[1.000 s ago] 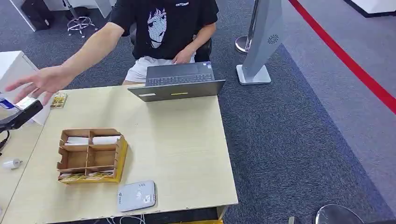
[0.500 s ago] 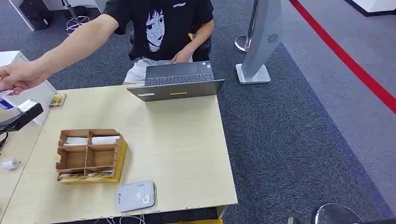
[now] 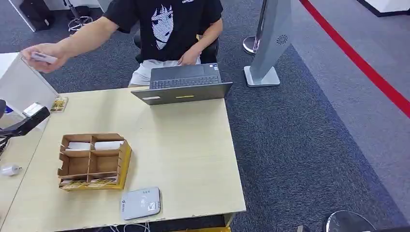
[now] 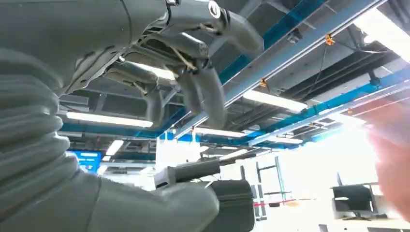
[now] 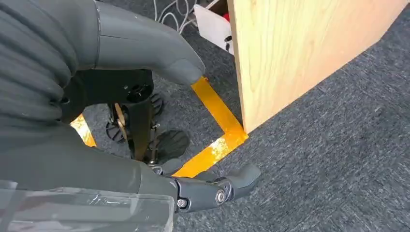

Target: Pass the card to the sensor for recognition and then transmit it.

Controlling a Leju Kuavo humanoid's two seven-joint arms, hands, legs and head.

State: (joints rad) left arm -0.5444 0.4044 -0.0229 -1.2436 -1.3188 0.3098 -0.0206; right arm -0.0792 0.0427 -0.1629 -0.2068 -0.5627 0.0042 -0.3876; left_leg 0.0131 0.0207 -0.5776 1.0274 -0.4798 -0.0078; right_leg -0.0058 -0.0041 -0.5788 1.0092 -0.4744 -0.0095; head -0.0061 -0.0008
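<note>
A person seated behind the table holds a pale card point(image 3: 42, 58) in a raised hand point(image 3: 48, 62) at the far left, above a white box. My left hand point(image 3: 26, 122) reaches in at the left edge, dark and low beside the table. The left wrist view has that hand point(image 4: 193, 87) turned up toward the ceiling, fingers point(image 4: 208, 96) apart with nothing in them. The grey card sensor point(image 3: 141, 203) lies at the table's front edge. My right hand point(image 5: 135, 111) hangs beside a table leg, fingers loosely spread and holding nothing.
A cardboard organizer point(image 3: 94, 160) with white cards in its back compartments stands behind the sensor. An open laptop point(image 3: 186, 84) sits at the far table edge. A white box point(image 3: 21, 84) and a small white plug point(image 3: 10, 169) are at the left. A grey stand point(image 3: 270, 43) rises beyond the table.
The person's hand reached to my left hand, took the card there, and has lifted it up and back. My left hand now has nothing in it.
</note>
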